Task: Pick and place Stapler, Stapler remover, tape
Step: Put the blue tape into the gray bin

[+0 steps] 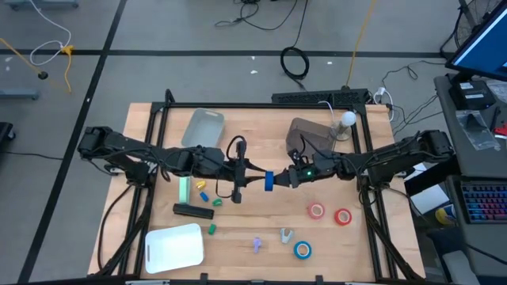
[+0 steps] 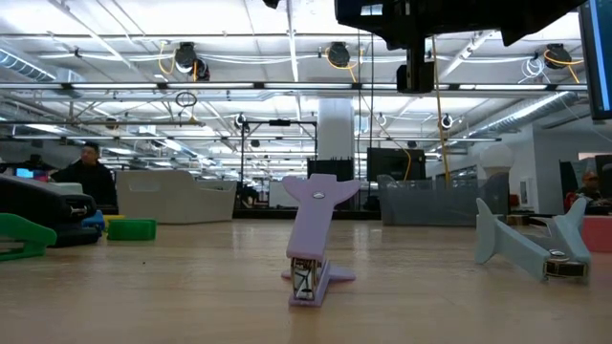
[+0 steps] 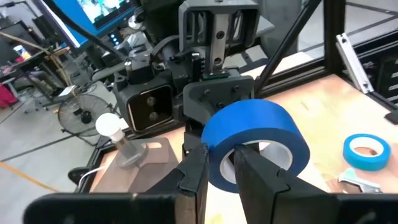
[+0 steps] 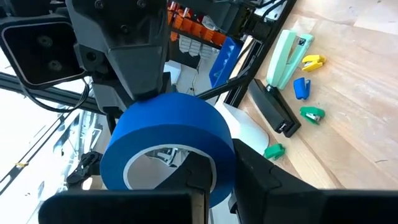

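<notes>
Both arms meet over the table's middle with a blue tape roll (image 1: 269, 180) between them. My right gripper (image 1: 281, 180) (image 4: 224, 165) is shut on it, and my left gripper is part open at the opposite side. Two red rolls (image 1: 317, 210) (image 1: 343, 216) and a second blue roll (image 1: 303, 250) (image 3: 367, 152) lie flat on the table. The black stapler (image 1: 193, 210) (image 4: 273, 112) lies beside a mint-green one (image 1: 184, 188). A purple staple remover (image 1: 257, 245) (image 2: 311, 244) and a grey one (image 1: 286, 234) (image 2: 535, 250) stand near the front edge. My left gripper, part open, straddles the blue roll's wall (image 3: 221, 168), one finger (image 3: 255, 174) in the hollow and one (image 3: 194, 171) outside, reaching level from the table's left. My right gripper pinches the opposite wall (image 4: 217, 162), one finger (image 4: 198, 177) inside and one outside, level from the right. The roll stands on edge, lifted clear.
A white tray (image 1: 174, 247) sits at the near left, a grey tray (image 1: 203, 128) at the far left and a brown one (image 1: 305, 134) at the far right beside a white bulb (image 1: 346, 120). Small yellow, blue and green bits (image 1: 203, 194) lie near the staplers.
</notes>
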You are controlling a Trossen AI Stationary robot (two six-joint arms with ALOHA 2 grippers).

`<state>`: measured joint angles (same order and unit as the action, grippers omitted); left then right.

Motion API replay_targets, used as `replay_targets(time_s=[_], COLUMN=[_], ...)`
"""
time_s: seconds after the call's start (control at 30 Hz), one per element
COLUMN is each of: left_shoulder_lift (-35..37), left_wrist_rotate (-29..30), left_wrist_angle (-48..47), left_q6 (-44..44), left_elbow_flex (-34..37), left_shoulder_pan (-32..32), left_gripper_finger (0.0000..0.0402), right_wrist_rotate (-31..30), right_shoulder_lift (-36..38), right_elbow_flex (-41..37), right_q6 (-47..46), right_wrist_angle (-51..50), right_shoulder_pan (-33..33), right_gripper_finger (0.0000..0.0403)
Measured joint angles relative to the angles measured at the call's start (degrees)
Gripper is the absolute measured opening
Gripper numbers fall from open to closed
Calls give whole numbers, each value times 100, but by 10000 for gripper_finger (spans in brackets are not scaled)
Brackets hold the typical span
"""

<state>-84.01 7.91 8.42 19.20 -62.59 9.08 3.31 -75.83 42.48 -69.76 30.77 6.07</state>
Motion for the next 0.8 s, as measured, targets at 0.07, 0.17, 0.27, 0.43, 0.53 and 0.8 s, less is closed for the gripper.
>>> replay_targets(time_s=[0.07,0.17,0.27,0.43,0.53,0.8], left_shoulder_lift=[0,0,0,-204,-377,-395], left_wrist_rotate=[-43,-91,-206,-396,-492,-490], left_wrist_angle=[7,35,111,410,660,646], left_q6=[-7,11,111,170,276,314], left_elbow_flex=[0,0,0,0,1,2], left_shoulder_pan=[0,0,-1,18,35,33], left_gripper_finger=[79,79,79,79,79,79], right_wrist_rotate=[2,4,23,128,177,83], right_shoulder_lift=[0,0,0,7,8,2], right_elbow_flex=[0,0,0,-13,-14,-22], right_q6=[0,0,-1,-21,-22,-26], right_wrist_angle=[-2,-1,31,48,7,15], right_shoulder_pan=[-4,-7,-7,-32,-33,-28], right_gripper_finger=[34,34,34,34,34,34])
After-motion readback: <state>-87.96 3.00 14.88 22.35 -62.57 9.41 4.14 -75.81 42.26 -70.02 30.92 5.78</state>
